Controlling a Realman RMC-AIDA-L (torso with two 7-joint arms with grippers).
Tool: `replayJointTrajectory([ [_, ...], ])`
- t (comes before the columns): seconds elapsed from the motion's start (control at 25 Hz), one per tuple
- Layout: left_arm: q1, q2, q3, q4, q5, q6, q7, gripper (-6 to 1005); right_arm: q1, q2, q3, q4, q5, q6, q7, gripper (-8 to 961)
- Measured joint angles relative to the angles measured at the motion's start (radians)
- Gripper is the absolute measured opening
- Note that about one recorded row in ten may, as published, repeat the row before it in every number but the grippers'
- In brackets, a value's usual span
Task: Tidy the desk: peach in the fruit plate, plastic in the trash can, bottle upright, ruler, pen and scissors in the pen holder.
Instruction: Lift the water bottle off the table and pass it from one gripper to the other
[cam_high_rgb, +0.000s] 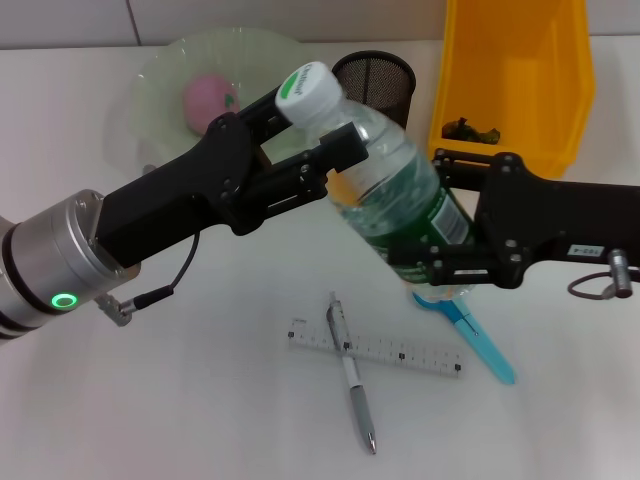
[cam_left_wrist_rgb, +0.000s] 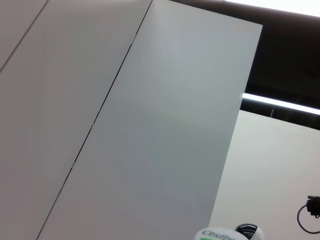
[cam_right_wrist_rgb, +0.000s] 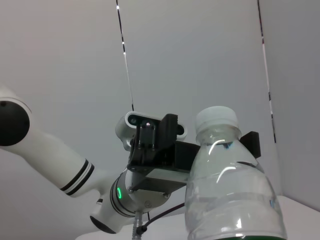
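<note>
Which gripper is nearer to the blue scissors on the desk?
The right. The right gripper clamps the bottle's lower body directly above the scissors. The left gripper is open at the bottle's neck, farther away toward the fruit plate.

I hold the clear plastic water bottle with green label and white cap (cam_high_rgb: 385, 190) tilted in the air, cap toward the back left, base toward the front right; my left gripper (cam_high_rgb: 318, 128) is open around its neck and my right gripper (cam_high_rgb: 446, 215) clamps its labelled lower body. The pink peach (cam_high_rgb: 208, 100) sits in the pale green glass fruit plate (cam_high_rgb: 165, 65). The black mesh pen holder (cam_high_rgb: 375, 80) stands upright just behind the bottle. The yellow plastic trash bin (cam_high_rgb: 520, 70) holds dark plastic scraps (cam_high_rgb: 472, 130). On the table, the silver pen (cam_high_rgb: 352, 372) lies across the clear ruler (cam_high_rgb: 400, 350), and the blue-handled scissors (cam_high_rgb: 470, 330) lie beside them, under the bottle's base
</note>
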Motion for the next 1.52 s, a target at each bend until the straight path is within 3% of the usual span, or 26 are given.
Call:
replayJointTrajectory([
  [0.4,-0.006,0.0,-0.012,-0.004,-0.004,0.0,-0.006,832,0.012,0.0,-0.059,0.003,0.05,0.023,-0.012,761],
  [0.64,-0.021,0.0,-0.016,-0.004,-0.005,-0.015,-0.031,745,0.015,0.0,-0.069,0.003,0.052,0.024,-0.013,764],
  [0.84,-0.025,0.0,-0.016,-0.005,-0.007,-0.019,-0.039,481,0.017,0.0,-0.07,0.01,0.053,0.024,-0.013,771],
  [1.52,-0.022,0.0,-0.017,0.008,-0.015,-0.001,-0.045,431,0.045,-0.005,-0.07,0.088,0.074,0.013,-0.019,796],
])
